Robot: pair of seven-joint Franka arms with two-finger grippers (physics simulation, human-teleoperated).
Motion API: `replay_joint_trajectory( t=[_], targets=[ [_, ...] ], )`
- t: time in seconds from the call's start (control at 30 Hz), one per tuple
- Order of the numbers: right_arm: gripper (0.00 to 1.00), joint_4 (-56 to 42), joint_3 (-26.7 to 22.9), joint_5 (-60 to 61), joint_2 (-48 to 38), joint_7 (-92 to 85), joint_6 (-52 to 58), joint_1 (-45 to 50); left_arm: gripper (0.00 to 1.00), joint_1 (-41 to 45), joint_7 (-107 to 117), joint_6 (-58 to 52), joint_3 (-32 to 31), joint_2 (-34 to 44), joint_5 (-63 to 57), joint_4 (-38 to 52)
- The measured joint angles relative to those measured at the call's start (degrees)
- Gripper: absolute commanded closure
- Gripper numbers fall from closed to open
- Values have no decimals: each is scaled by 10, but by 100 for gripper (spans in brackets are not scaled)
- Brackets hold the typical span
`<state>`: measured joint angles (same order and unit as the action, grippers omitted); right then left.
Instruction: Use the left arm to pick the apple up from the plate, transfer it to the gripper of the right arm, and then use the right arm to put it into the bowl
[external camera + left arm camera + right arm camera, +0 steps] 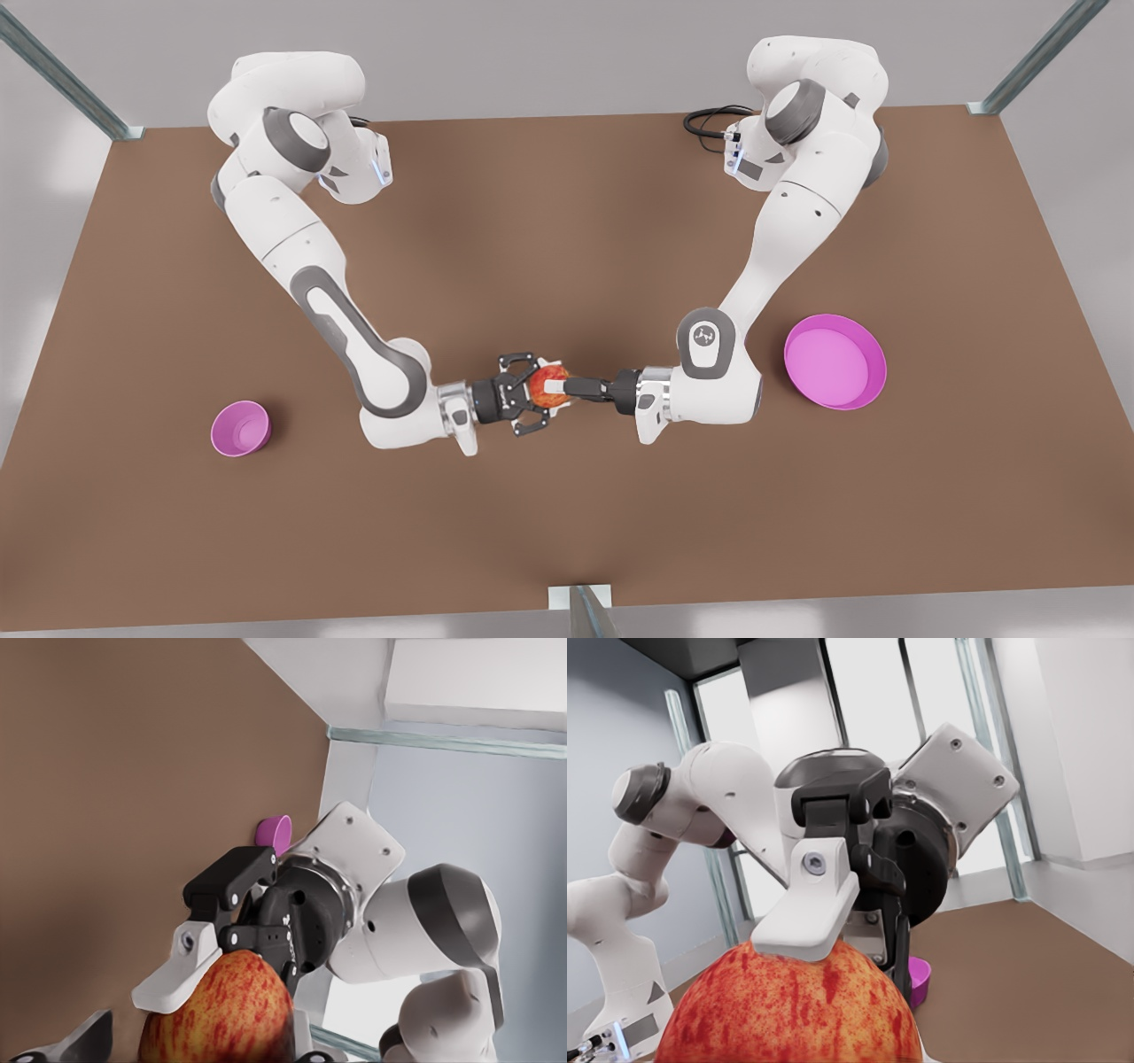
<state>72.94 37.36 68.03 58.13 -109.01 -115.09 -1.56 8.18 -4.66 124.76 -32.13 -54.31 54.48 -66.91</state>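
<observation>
The red-orange apple (539,383) hangs in mid-air over the table's front middle, between both grippers. My left gripper (555,388), slim and straight, reaches in from the front view's right and is shut on it; one of its white pads (806,921) lies on the apple (788,1010) in the right wrist view. My right gripper (541,395), the broad claw, comes from the front view's left with its fingers around the apple. Its white pad (177,970) rests against the apple (221,1014). The magenta plate (833,359) lies bare behind the left arm. The small bowl (241,428) stands near the right arm.
The brown table (567,221) stretches wide between the two arm bases. The bowl (275,831) shows behind the claw, and the plate (920,979) behind the slim gripper. Metal frame posts (585,611) stand at the table's edges.
</observation>
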Motion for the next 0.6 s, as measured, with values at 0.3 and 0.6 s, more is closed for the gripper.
replay_joint_trajectory(
  t=[0.3,0.6],
  targets=[
    [32,16,-2,-99,-15,0,78,-106,0,-13,9,-8,0,7,-4,4],
    [31,-2,-2,-540,-107,18,248,-293,0,-207,42,-307,-8,191,-520,9]
  ],
)
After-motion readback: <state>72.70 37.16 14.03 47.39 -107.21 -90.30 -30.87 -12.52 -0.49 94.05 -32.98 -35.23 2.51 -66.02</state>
